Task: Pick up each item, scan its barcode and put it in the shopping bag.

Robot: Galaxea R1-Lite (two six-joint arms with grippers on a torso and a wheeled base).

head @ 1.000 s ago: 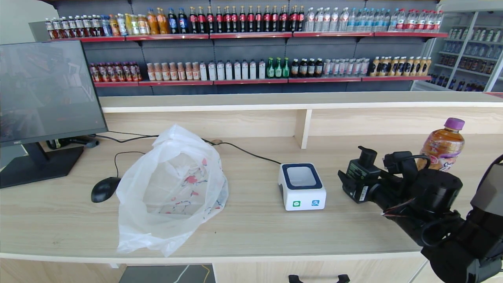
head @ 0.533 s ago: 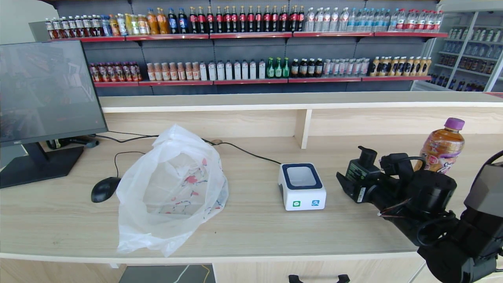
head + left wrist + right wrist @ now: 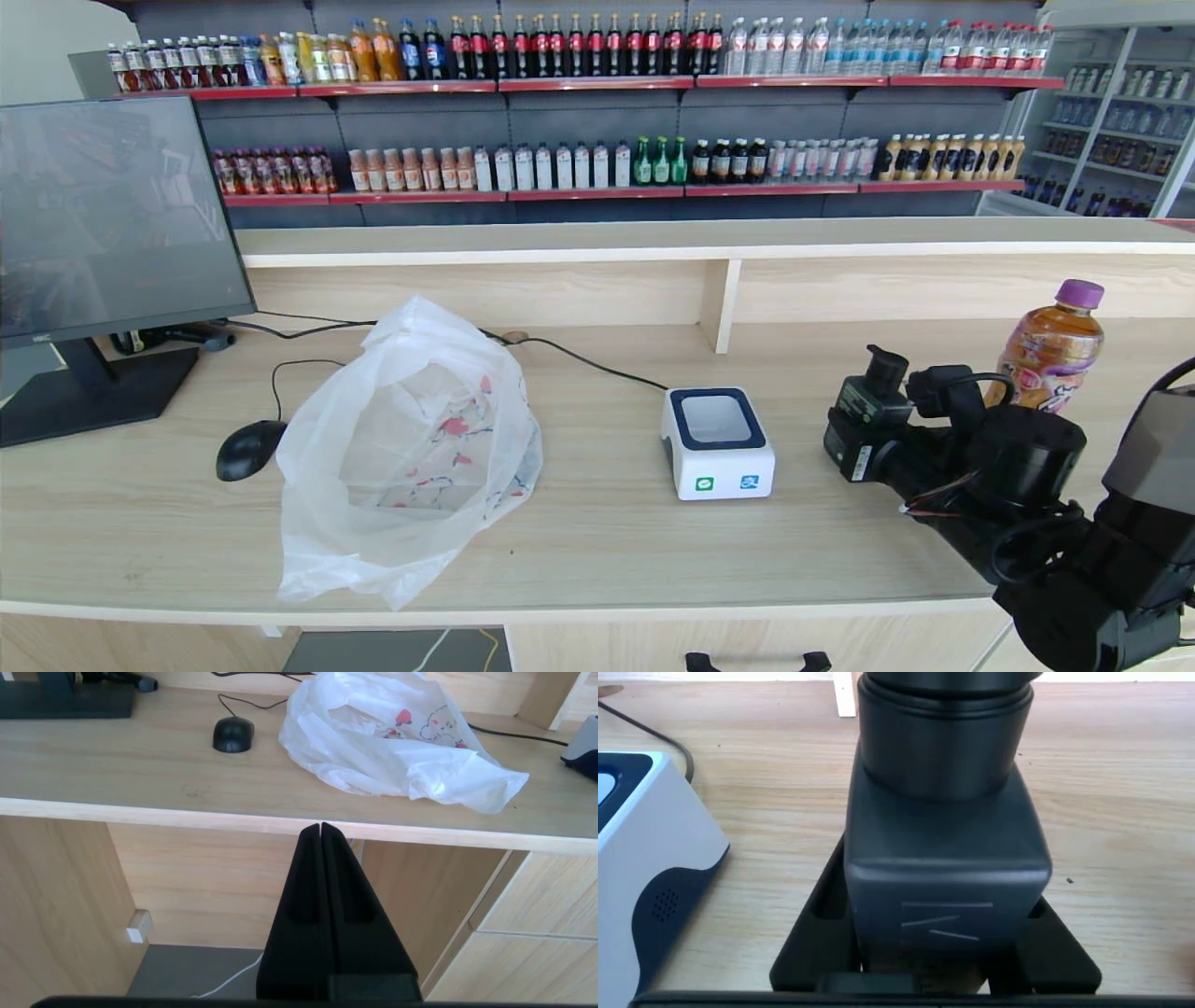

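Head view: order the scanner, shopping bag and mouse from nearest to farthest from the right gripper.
From the right gripper, which holds a dark container:
1. Scanner, just to its left on the counter.
2. Shopping bag, farther left, mid-counter.
3. Mouse, farthest left, past the bag.

On my feed the counter [image 3: 597,551] is pale wood with visible grain, matt and smooth. The shopping bag [image 3: 411,448] is thin translucent plastic, crinkled, with a soft sheen. The scanner [image 3: 717,457] is smooth white plastic with a glossy window on top. I see a matt dark-grey plastic body and cap on the dark bottle [image 3: 943,849]. The orange drink bottle [image 3: 1050,350] is clear glossy plastic. The mouse [image 3: 250,449] is black plastic, faintly shiny.
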